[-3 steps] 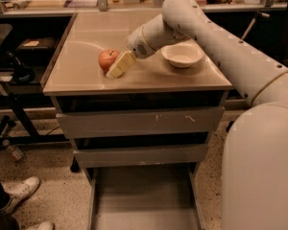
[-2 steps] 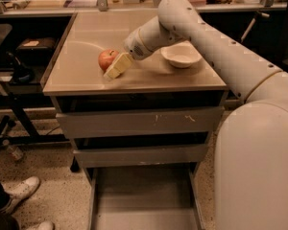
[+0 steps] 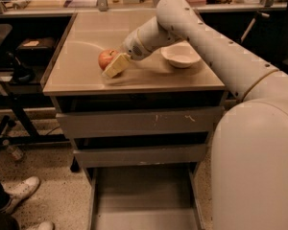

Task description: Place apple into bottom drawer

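Observation:
The apple, small, red with yellowish patches, sits on the tan tabletop left of centre. My gripper is down at the apple's right front side, against or very close to it, with the white arm reaching in from the right. The bottom drawer is pulled out below the two upper drawers, showing a flat grey floor with nothing in it.
A shallow white bowl stands on the tabletop to the right of the apple, under the arm. The two upper drawers are closed. A dark shelf unit and someone's white shoes are at the left.
The arm has leaned slightly left, bringing the gripper a little closer against the apple. The apple has not visibly moved.

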### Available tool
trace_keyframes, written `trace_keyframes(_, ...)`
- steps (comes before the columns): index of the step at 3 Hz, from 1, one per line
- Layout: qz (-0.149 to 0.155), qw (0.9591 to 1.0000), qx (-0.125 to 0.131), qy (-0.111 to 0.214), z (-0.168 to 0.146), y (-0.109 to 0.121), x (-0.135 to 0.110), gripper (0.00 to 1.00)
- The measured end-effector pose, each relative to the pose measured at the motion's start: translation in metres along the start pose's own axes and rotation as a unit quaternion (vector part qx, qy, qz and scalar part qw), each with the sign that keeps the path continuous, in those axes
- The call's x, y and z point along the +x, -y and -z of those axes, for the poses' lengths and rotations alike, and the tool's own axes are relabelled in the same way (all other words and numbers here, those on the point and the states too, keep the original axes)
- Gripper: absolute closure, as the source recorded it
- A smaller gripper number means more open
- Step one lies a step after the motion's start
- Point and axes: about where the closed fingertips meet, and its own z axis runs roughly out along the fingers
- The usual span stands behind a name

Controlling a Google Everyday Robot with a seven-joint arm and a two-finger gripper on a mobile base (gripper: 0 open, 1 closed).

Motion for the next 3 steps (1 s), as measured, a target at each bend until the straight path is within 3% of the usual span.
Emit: trace_keyframes(3,0.0,1.0,0.0,0.0,-0.0001,0.0,0.0,0.88)
